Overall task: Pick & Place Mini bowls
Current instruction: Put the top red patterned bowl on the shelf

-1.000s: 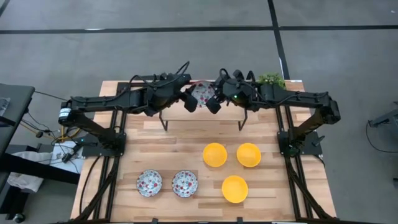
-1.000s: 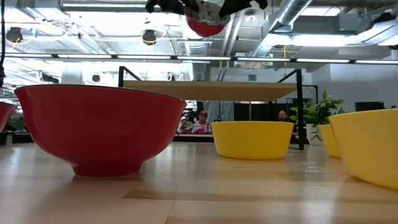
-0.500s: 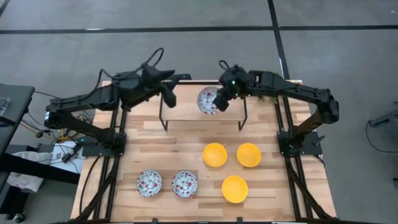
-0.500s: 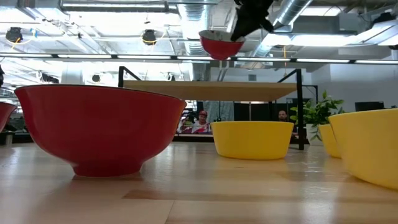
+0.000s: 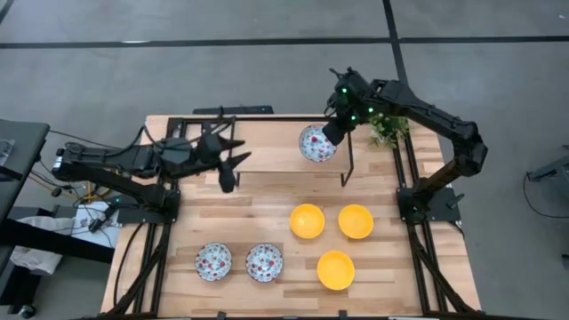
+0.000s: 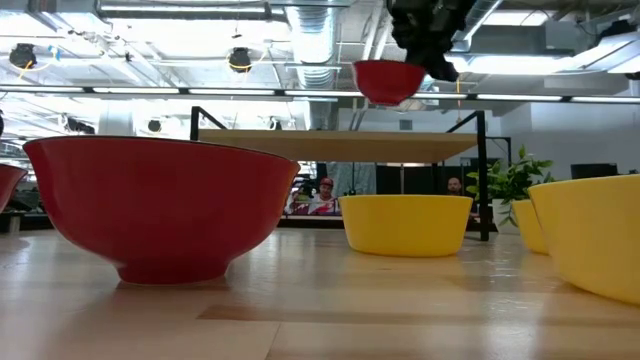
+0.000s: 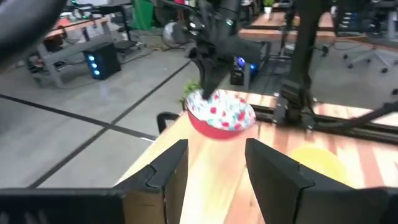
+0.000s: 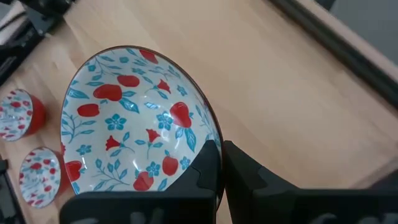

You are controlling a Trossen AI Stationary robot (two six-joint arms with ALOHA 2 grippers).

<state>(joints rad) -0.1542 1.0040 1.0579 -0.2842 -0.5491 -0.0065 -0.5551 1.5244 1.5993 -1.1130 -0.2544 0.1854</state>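
Observation:
A floral mini bowl (image 5: 317, 143), white with red flowers inside and red outside (image 6: 388, 80), hangs in the air over the raised wooden shelf (image 5: 271, 151). My right gripper (image 5: 334, 132) is shut on it. My left gripper (image 5: 228, 171) is open and holds nothing; it sits left of the shelf, and its wrist view looks at the bowl (image 7: 221, 115) between its spread fingers (image 7: 214, 168). Two more floral bowls (image 5: 213, 261) (image 5: 264, 262) and three yellow bowls (image 5: 307, 220) (image 5: 356, 220) (image 5: 336, 269) stand on their bases on the table. My right gripper (image 8: 222, 155) pinches the bowl's rim (image 8: 213, 138) on the side toward the table's right, one finger (image 8: 202, 171) inside the bowl and one (image 8: 252, 174) outside. The fingers come down slanting from the far right. The bowl is lifted clear above the shelf, mouth up.
The shelf stands on thin black legs (image 6: 484, 170) across the far half of the table. A small green plant (image 5: 388, 126) sits at the far right corner, close by the near side of my right arm. The yellow bowls fill the near right, the floral ones the near left.
Both grippers were at the bowl a second ago. My left gripper has let go and drawn back toward the table's left edge and a little nearer. My right gripper has carried the bowl toward the table's right and lower, closer to the shelf.

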